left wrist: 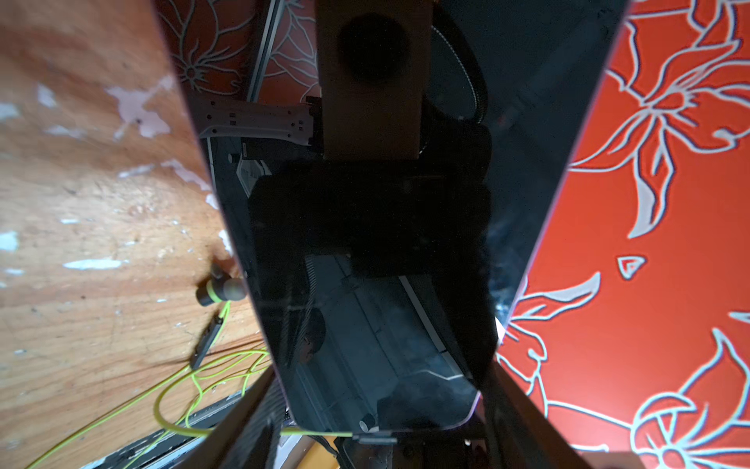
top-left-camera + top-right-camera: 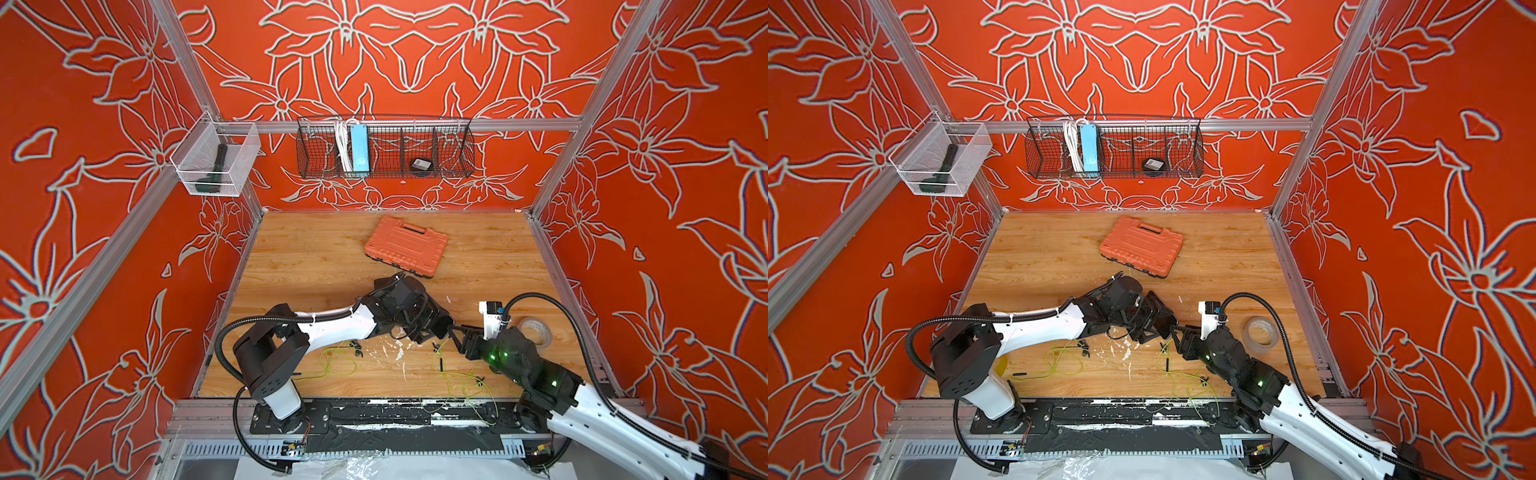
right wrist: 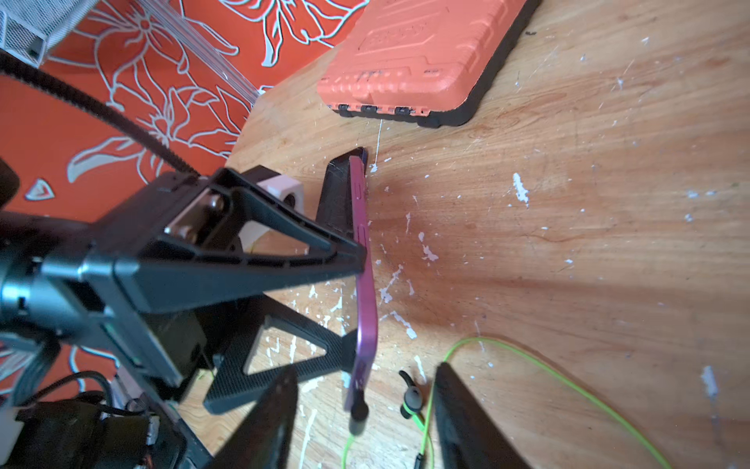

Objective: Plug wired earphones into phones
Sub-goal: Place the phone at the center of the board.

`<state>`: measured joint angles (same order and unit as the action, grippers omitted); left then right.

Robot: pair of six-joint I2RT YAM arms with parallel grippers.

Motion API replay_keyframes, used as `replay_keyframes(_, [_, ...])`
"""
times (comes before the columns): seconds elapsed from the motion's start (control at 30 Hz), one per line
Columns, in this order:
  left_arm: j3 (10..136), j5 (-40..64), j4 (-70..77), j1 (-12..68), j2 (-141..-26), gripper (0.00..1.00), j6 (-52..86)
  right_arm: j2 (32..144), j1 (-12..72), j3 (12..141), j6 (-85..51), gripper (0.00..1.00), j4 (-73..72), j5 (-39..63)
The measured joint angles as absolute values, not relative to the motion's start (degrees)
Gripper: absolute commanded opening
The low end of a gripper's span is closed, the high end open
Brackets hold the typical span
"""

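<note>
We see the phone lifted clear of the wooden table, over its near middle, and seen edge-on from the right wrist, so its purple rim faces us. The left gripper is clamped on it, one finger on each long side, and the left wrist view is nearly filled by the dark glossy screen. A black plug sits against the phone's end; we cannot tell how deep it goes. From the plug a yellow-green earphone cable runs down and loops over the table, with a black earbud lying just beside the phone's end. The right gripper has its jaws standing wide, one on each side of the plug and touching neither it nor the phone. In a top view a second set of earphones lies loose on the table beside the left arm. Farther back an orange tool case lies flat, and a roll of tape sits near the right edge. On the rear rail hangs a wire basket holding a blue power strip.
</note>
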<state>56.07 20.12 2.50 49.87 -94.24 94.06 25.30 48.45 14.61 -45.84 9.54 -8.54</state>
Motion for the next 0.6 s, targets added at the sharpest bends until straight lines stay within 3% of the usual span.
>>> replay_keyframes(0.33, [60.36,18.09,-2.46,49.58,-100.03,0.51,91.64,18.31,48.45,18.79,-46.39,0.66,23.7,-15.05])
replay_keyframes(0.6, [67.79,14.9,-8.91,49.6,-106.85,0.52,89.71,19.46,48.45,24.08,-47.11,0.65,32.45,-20.78])
